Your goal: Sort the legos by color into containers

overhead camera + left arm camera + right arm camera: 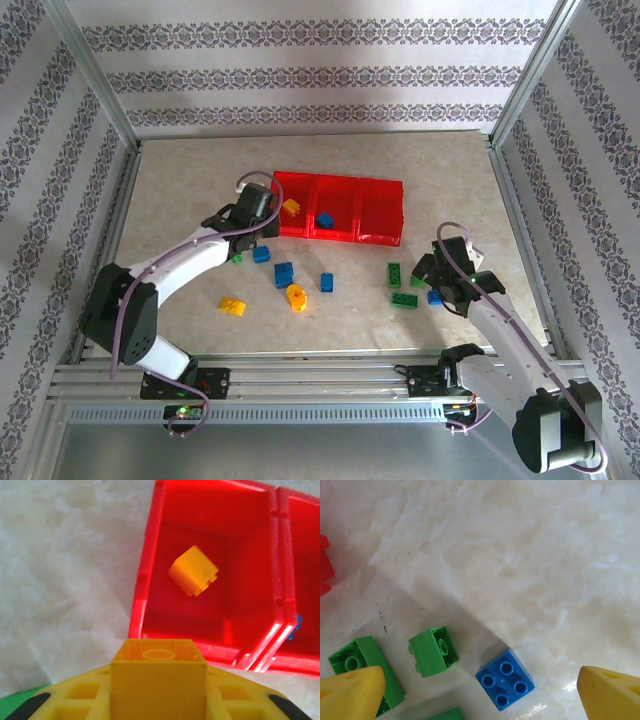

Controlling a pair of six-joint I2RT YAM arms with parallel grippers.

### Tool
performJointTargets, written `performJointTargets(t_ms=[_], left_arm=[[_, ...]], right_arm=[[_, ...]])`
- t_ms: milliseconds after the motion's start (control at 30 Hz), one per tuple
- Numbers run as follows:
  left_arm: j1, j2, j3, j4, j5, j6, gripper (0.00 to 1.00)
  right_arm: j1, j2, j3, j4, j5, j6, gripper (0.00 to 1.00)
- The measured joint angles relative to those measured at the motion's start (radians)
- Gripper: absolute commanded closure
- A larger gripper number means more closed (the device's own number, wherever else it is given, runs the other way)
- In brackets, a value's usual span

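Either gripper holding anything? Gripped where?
Left gripper is shut on a yellow brick, pinched by two opposite side faces. Right gripper is open, holding nothing.

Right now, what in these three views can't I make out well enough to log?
Left wrist view: blue brick mostly hidden behind the red tray's divider.
Left wrist view: held yellow brick, lower end cut by the bottom edge.
Right wrist view: small green piece cut by the bottom edge.
Right wrist view: long green brick partly covered by a yellow fingertip.
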Motion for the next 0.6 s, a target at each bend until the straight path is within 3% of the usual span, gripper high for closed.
performJointTargets(t_ms=[600], left_arm=[[-0.001, 0.381, 0.415, -0.063, 0.019, 0.143, 0.8]], right_arm=[[-0.037, -0.047, -0.031, -0.016, 0.002, 0.018, 0.02]])
